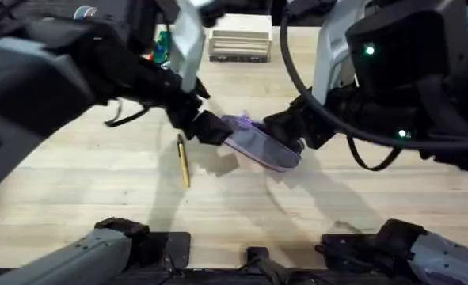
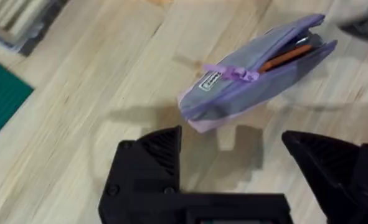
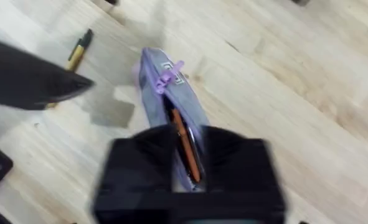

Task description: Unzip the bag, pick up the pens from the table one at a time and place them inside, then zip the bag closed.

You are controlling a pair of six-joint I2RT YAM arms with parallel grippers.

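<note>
Right pincer (image 3: 187, 168) closing above lilac pouch (image 1: 259, 144), orange pen (image 2: 289, 56) inside, left pincer (image 2: 233, 168) open, yellow pen (image 1: 183, 160) on tabletop (image 1: 75, 182).

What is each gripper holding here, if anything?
The right gripper is closing above the bag's open end, holding nothing yet. The left gripper is open above the table, holding nothing.

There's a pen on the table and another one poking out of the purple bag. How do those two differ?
The pen on the table is yellowish-tan with a dark tip; the pen in the bag looks orange. The first lies flat on the bare table, fully exposed; the second sits inside the bag, seen through the open zip. Both are slim sticks.
</note>
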